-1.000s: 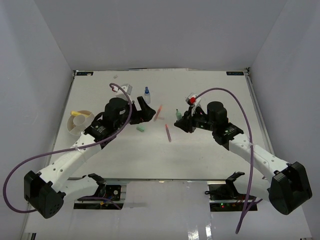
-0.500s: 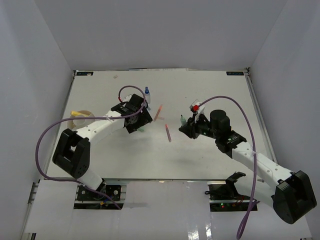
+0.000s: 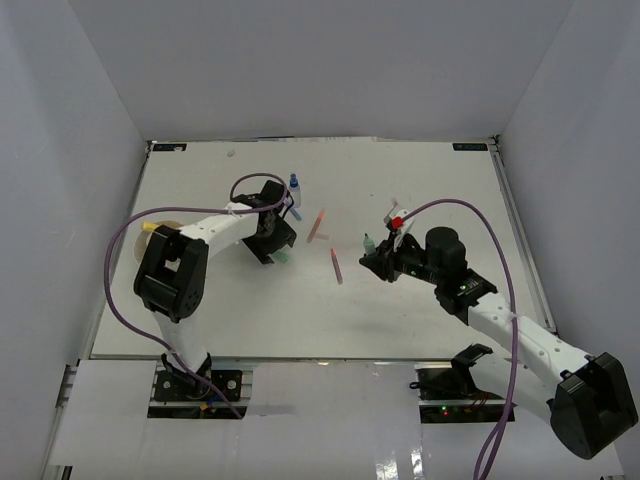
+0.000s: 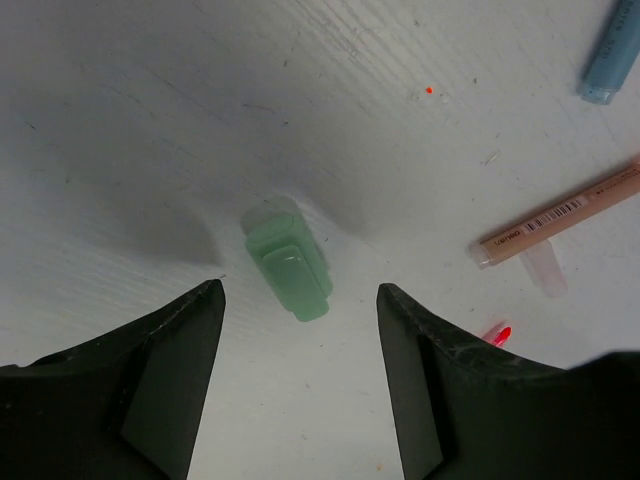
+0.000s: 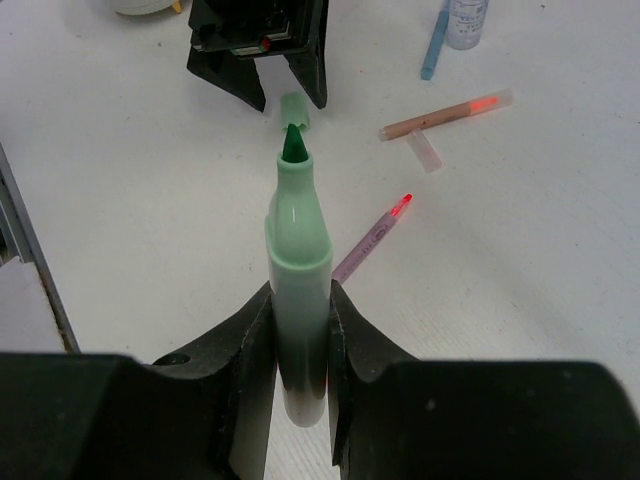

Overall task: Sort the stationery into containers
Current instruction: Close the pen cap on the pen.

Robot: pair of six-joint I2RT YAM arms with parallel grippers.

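One small pale-green marker cap (image 4: 288,262) | left claw (image 4: 300,292) pointing down, apart, astride it | right claw (image 5: 298,300) clamped on one uncapped green marker (image 5: 297,230)

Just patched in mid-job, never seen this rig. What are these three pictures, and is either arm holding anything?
Two robot arms are bolted at the near edge of a white table, each ending in a two-finger pincer. The wide picture looks down from above; the other two come from a camera on each wrist. The right pincer is shut on an uncapped green marker. The left pincer is open, its fingers either side of a green cap lying on the table, not touching it. Loose nearby: an orange pen, a purple pen, a blue pen and a blue-capped bottle. The white dish sits at the left.
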